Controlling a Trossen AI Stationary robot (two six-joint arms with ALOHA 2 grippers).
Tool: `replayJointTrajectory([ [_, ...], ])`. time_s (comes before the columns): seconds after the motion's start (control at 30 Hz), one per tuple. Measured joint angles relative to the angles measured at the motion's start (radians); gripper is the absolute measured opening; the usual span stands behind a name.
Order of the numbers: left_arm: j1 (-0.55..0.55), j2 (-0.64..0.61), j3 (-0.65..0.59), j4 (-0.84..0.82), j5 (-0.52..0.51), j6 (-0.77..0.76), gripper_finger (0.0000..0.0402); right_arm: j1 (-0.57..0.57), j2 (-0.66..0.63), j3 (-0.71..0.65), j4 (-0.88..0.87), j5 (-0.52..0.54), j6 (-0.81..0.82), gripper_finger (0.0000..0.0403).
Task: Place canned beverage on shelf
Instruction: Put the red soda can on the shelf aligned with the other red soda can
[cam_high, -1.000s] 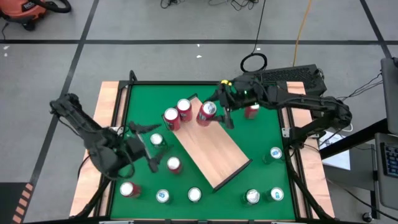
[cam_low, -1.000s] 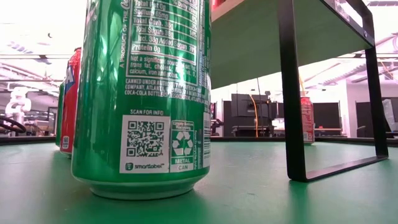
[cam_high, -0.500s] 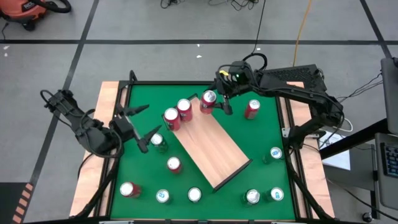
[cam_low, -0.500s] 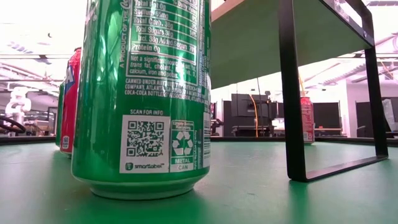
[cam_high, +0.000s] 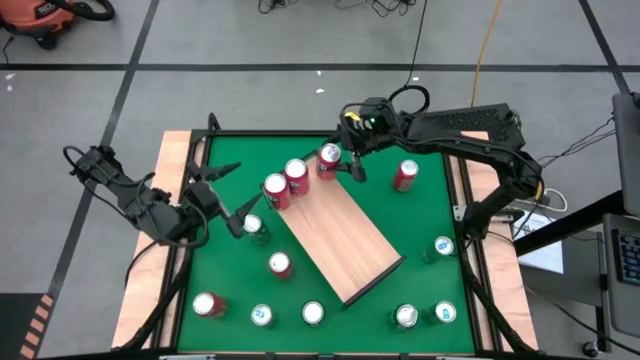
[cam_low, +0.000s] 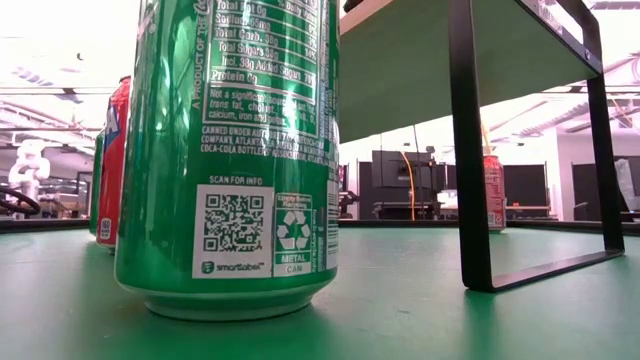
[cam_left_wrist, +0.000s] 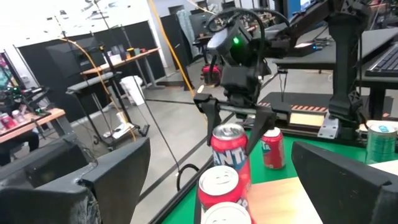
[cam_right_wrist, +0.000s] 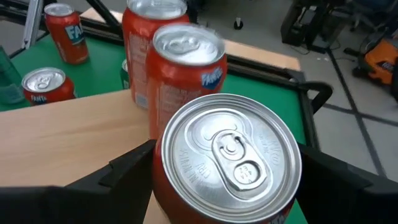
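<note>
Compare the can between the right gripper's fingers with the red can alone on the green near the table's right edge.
The first can is being brought to the shelf's end; the lone can stands on the green table. The right gripper holds the first; nothing is at the second. Both are red and upright.

Red aluminium cans with silver tops (cam_high: 328, 158) stand on the light wood-grain shelf with dark edges (cam_high: 345, 235) over the green felt counter (cam_high: 420, 215).

Both arms' fingers (cam_high: 343, 160) (cam_high: 228, 195) are spread wide.
</note>
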Motion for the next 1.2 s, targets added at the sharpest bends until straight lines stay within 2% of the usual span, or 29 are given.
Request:
replayJointTrajectory([
  [0.3,0.004,0.001,0.000,-0.055,0.005,-0.076,0.0384,0.005,0.039,-0.001,0.030,0.004,-0.005,0.0307],
  [1.2,0.004,0.001,0.000,-0.070,0.034,-0.080,0.0384,0.012,0.070,-0.001,0.090,-0.027,0.004,0.0317],
])
